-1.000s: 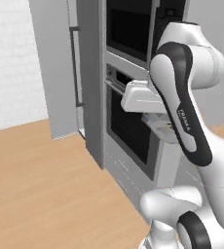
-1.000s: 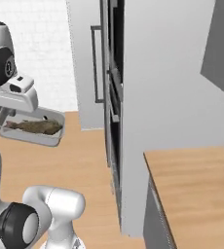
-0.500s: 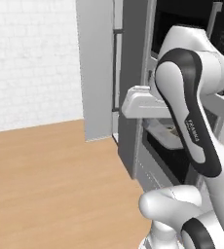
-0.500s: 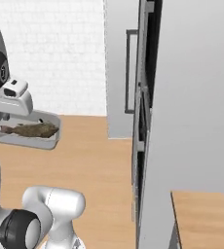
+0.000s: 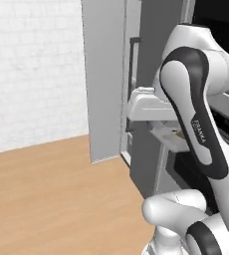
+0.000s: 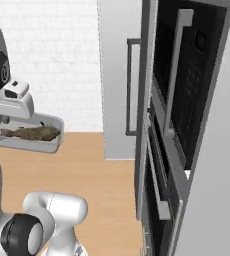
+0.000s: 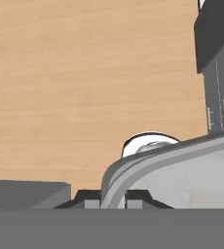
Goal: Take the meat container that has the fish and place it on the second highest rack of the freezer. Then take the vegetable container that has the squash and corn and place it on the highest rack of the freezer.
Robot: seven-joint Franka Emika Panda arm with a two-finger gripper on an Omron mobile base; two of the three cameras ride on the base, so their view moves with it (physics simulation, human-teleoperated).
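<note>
— What does the gripper (image 7: pixel 113 198) have?

— Its two dark fingertips are pinched tight on the rim of the meat container (image 6: pixel 28 134), one tip on each side of the thin wall. In the hand view the curved rim rises straight up from between them.

— And where is the container?

— In the air beside the robot, hanging under the hand, well above the wooden floor (image 6: pixel 102 175) and some way off from the tall grey cabinet front (image 6: pixel 119 75). The fish (image 6: pixel 31 133) lies flat along its bottom. In the left base view the arm hides most of it; only an edge of the tray (image 5: pixel 169 135) shows under the hand.

— How would you expect it to handle?

— I judge it a stiff, clear, shallow tray, light in itself, with most of the weight in the fish. Held by one edge, that load sits out to the side of the grip, so the tray will want to droop or pivot between the fingers. The smooth wall looks slippery too.

— Is the rim the right place to hold it?

— It is about the only place a narrow gripper can close on. A hold at the middle of a long side would balance better; whether this one is there I cannot tell.

— Anything to mind?

— Keep it level and slow, so the fish doesn't slide.
</note>
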